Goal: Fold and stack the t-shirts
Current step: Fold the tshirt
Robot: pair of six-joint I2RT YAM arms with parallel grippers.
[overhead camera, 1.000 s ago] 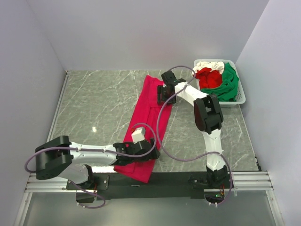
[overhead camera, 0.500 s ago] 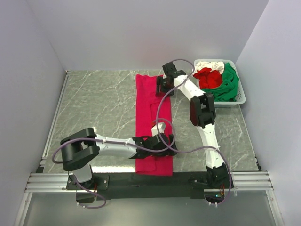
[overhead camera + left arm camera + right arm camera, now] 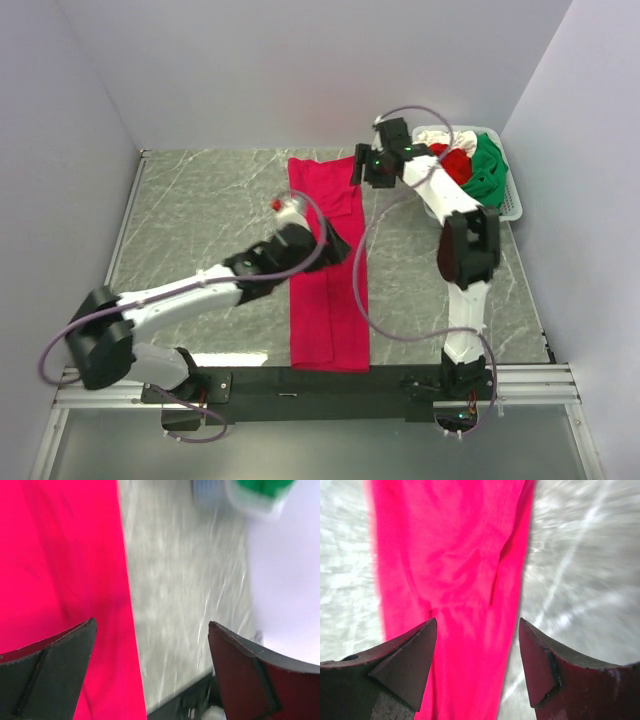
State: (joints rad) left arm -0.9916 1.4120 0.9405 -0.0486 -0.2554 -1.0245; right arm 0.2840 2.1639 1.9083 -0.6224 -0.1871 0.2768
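Observation:
The large crimson-red t-shirt lies folded into a long narrow strip down the middle of the table, from the back to the front edge. My left gripper hovers over its right edge at mid-length, open and empty; the left wrist view shows the shirt under the left jaw. My right gripper is above the shirt's far right corner, open and empty; the right wrist view shows the shirt below the jaws. More t-shirts, green, red and white, are bundled in the basket.
A white slotted plastic basket stands at the back right corner, also at the top of the left wrist view. Grey marble tabletop lies left and right of the strip. Walls close in on three sides.
The shirt strip swung from a slant to straight and lies flat. My left gripper moved from the near end up to mid-length. My right gripper lifted back-right.

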